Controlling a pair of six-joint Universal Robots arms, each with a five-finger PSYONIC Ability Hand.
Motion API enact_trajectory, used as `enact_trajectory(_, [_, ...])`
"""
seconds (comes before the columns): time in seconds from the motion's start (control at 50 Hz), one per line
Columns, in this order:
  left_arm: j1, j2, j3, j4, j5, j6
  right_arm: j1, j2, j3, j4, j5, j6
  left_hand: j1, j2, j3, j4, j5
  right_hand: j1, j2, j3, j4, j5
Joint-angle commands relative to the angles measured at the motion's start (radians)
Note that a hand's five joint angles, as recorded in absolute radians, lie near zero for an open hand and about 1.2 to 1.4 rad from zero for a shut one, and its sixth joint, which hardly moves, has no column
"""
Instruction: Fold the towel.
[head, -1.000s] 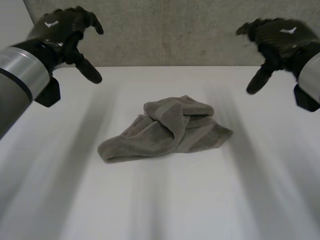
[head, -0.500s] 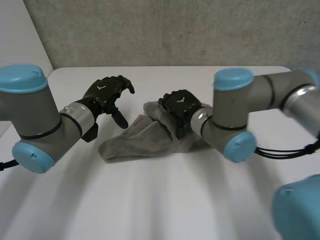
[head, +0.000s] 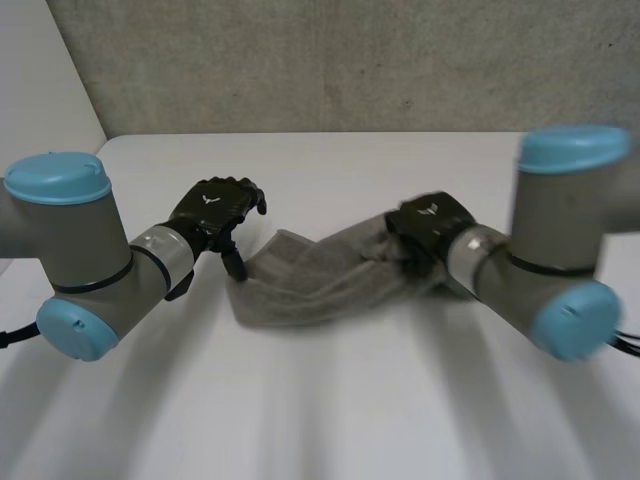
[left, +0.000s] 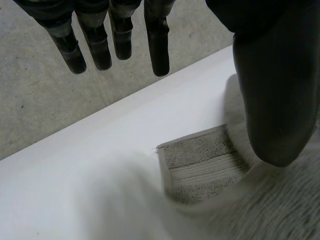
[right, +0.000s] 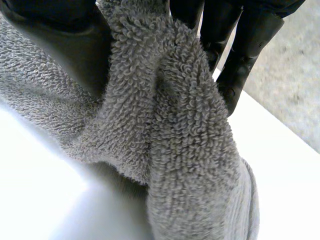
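- Grey terry-cloth towel (head: 320, 280) lies rumpled in a long band near the middle of the white table (head: 330, 420), well clear of every edge.
- At one end the black right hand (head: 430, 222) grips it: a thick bunch of pile is clamped among its fingers (right: 245, 45).
- Over the other end the black left hand (head: 212, 205) hangs open, fingers (left: 157, 45) straight, holding nothing. A hemmed corner (left: 200, 165) lies flat on the table just beneath its thumb (left: 272, 100).
- We judge the cloth soft, limp and light, not slippery. It should sag and bunch wherever unsupported.
- Best hold, we reckon: pinch that hemmed corner, then seek its neighbour along the same edge.
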Motion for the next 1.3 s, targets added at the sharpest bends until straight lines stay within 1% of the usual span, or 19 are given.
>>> enact_trajectory(0.02, [-0.013,0.01,-0.01,0.0,0.0,-0.005,-0.127,-0.222,0.354,-0.088,-0.077,-0.028,-0.067,-0.055,-0.068,-0.07,-0.043,0.076,0.091,0.128,0.072,0.095])
enact_trajectory(0.06, [-0.025,0.01,-0.01,-0.007,0.001,-0.005,-0.198,-0.281,0.438,-0.1,-0.086,-0.067,-0.067,-0.055,-0.068,-0.07,-0.043,0.076,0.091,0.128,0.072,0.095])
enact_trajectory(0.14, [-0.034,0.013,-0.016,-0.014,0.004,0.001,-0.246,-0.323,0.484,-0.09,-0.083,-0.118,-0.067,-0.055,-0.068,-0.07,-0.043,0.048,0.063,0.1,0.044,0.066])
enact_trajectory(0.16, [-0.042,0.013,-0.017,-0.019,0.009,0.004,-0.26,-0.329,0.496,-0.088,-0.077,-0.141,-0.067,-0.055,-0.068,-0.07,-0.043,-0.365,-0.35,-0.313,-0.369,-0.346])
enact_trajectory(0.18, [-0.042,0.013,-0.017,-0.019,0.009,0.004,-0.26,-0.329,0.496,-0.088,-0.077,-0.141,-0.067,-0.055,-0.068,-0.07,-0.043,-0.369,-0.354,-0.317,-0.373,-0.35])
enact_trajectory(0.2, [-0.049,0.016,-0.019,-0.023,0.012,0.007,-0.269,-0.333,0.508,-0.09,-0.072,-0.161,-0.067,-0.055,-0.068,-0.07,-0.043,-0.828,-0.813,-0.776,-0.832,-0.81])
enact_trajectory(0.22, [-0.057,0.016,-0.019,-0.031,0.013,0.008,-0.271,-0.335,0.512,-0.09,-0.066,-0.167,-0.067,-0.055,-0.068,-0.07,-0.043,-1.145,-1.13,-1.094,-1.15,-1.127])
enact_trajectory(0.4, [-0.066,0.018,-0.007,-0.093,0.05,0.012,-0.255,-0.392,0.493,-0.097,-0.068,-0.155,-0.05,-0.037,-0.05,-0.052,-0.026,-1.145,-1.13,-1.094,-1.15,-1.127])
enact_trajectory(0.56, [-0.065,0.014,-0.001,-0.178,0.084,0.013,-0.14,-0.403,0.398,-0.094,-0.065,-0.143,-0.029,-0.017,-0.029,-0.031,-0.005,-1.145,-1.13,-1.094,-1.15,-1.127])
enact_trajectory(0.68, [-0.068,-0.004,-0.011,-0.177,0.087,0.013,-0.09,-0.291,0.286,-0.051,-0.063,-0.144,-0.026,-0.014,-0.027,-0.028,-0.002,-1.145,-1.13,-1.094,-1.15,-1.127])
enact_trajectory(0.72, [-0.072,-0.013,-0.011,-0.172,0.086,0.013,-0.081,-0.254,0.249,-0.019,-0.065,-0.146,-0.029,-0.017,-0.029,-0.031,-0.005,-1.145,-1.13,-1.094,-1.15,-1.127])
enact_trajectory(0.76, [-0.092,-0.036,0.002,-0.157,0.086,0.012,-0.065,-0.165,0.176,0.063,-0.065,-0.152,-0.035,-0.023,-0.035,-0.037,-0.011,-1.145,-1.13,-1.094,-1.15,-1.127])
enact_trajectory(0.78, [-0.092,-0.036,0.003,-0.157,0.086,0.012,-0.065,-0.165,0.176,0.064,-0.065,-0.152,-0.035,-0.023,-0.035,-0.037,-0.011,-1.145,-1.13,-1.094,-1.15,-1.127])
enact_trajectory(0.82, [-0.099,-0.042,0.007,-0.137,0.086,0.01,-0.045,-0.078,0.107,0.148,-0.066,-0.16,-0.035,-0.023,-0.035,-0.037,-0.011,-1.145,-1.13,-1.094,-1.15,-1.127])
enact_trajectory(0.92, [-0.12,-0.068,0.033,-0.057,0.087,0.01,-0.048,-0.005,0.061,0.212,-0.065,-0.186,-0.044,-0.031,-0.044,-0.046,-0.02,-1.097,-1.082,-1.045,-1.102,-1.079])
enact_trajectory(1.02, [-0.131,-0.105,0.09,-0.059,0.087,0.012,-0.053,0.009,0.07,0.206,-0.051,-0.219,-0.041,-0.028,-0.041,-0.043,-0.017,-1.079,-1.064,-1.027,-1.084,-1.061])
enact_trajectory(1.18, [-0.131,-0.203,0.197,-0.142,0.087,0.028,-0.056,0.001,0.113,0.162,-0.014,-0.242,-0.029,-0.017,-0.029,-0.031,-0.005,-1.033,-1.018,-0.981,-1.037,-1.014])
enact_trajectory(1.26, [-0.132,-0.265,0.237,-0.198,0.087,0.123,-0.085,-0.01,0.133,0.151,-0.003,-0.249,-0.026,-0.014,-0.027,-0.028,-0.002,-0.968,-0.953,-0.916,-0.972,-0.949])
enact_trajectory(1.3, [-0.132,-0.28,0.243,-0.209,0.086,0.162,-0.111,-0.03,0.156,0.148,-0.008,-0.258,-0.026,-0.014,-0.027,-0.028,-0.002,-0.833,-0.818,-0.782,-0.838,-0.815])
